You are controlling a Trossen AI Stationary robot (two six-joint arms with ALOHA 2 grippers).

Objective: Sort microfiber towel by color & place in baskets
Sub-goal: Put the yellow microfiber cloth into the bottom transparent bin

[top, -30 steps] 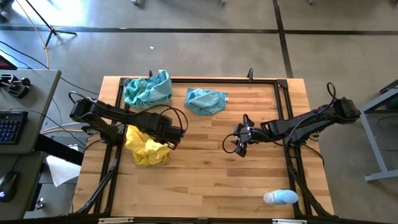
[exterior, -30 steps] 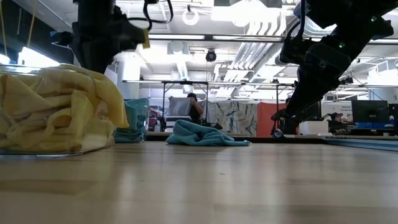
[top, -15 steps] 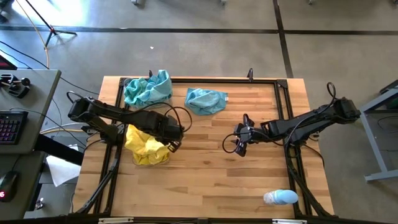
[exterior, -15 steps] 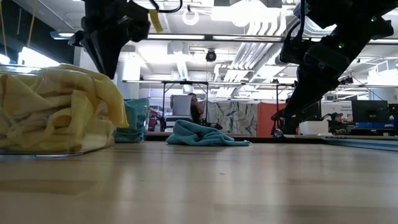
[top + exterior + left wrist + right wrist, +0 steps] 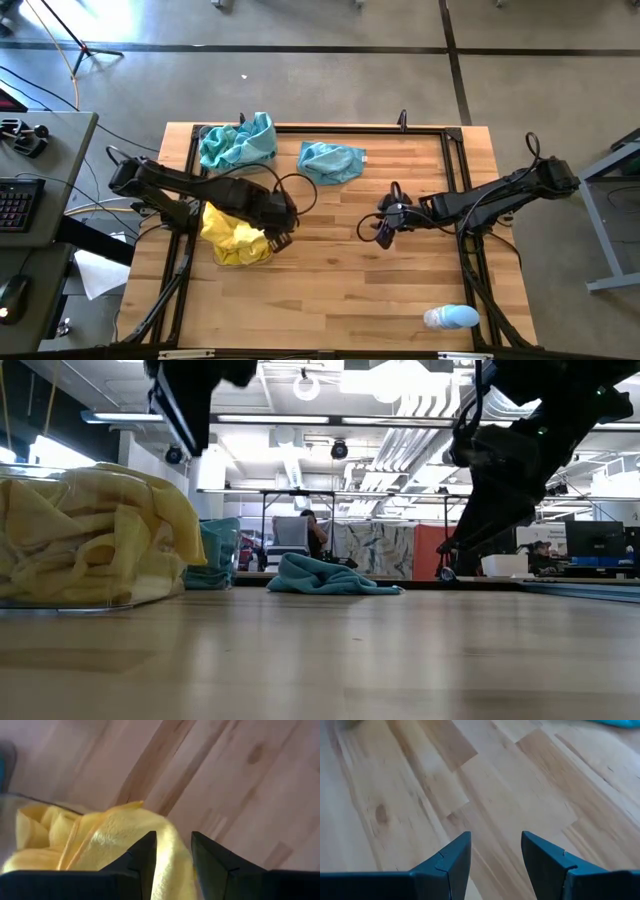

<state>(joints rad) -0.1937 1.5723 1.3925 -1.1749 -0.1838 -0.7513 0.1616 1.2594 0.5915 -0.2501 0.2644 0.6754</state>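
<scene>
Since the earlier frame the left gripper (image 5: pixel 283 240) has slid a little toward the table's middle along the edge of the yellow pile, and its fingers, pinched together then, now stand slightly apart with nothing between them; the right gripper (image 5: pixel 381 236) has only shifted slightly. Seen from above, the left gripper hangs over the right-hand rim of the near basket (image 5: pixel 212 246), whose clear walls hold a heap of yellow towels (image 5: pixel 234 238). In the left wrist view the two dark fingers (image 5: pixel 146 854) frame a narrow gap, and a fold of yellow towel (image 5: pixel 113 839) lies just beyond and under their tips, draped over the basket's edge, with bare wood beside it. Farther back, the second basket (image 5: pixel 201 140) at the table's rear left corner holds teal towels (image 5: pixel 238 142), and one loose teal towel (image 5: pixel 331 160) lies on the wood beside it, clear of both baskets and well apart from either gripper. The right gripper hovers over the open middle of the table (image 5: pixel 330 280) with its fingers (image 5: pixel 449 862) set moderately wide and empty, only planks beneath them. A broad stretch of bare wood runs between the two grippers and toward the front edge, broken only by a small pale blue and white object (image 5: pixel 451 318) near the front right corner. Black frame rails (image 5: pixel 468 260) border the table's sides and back.
</scene>
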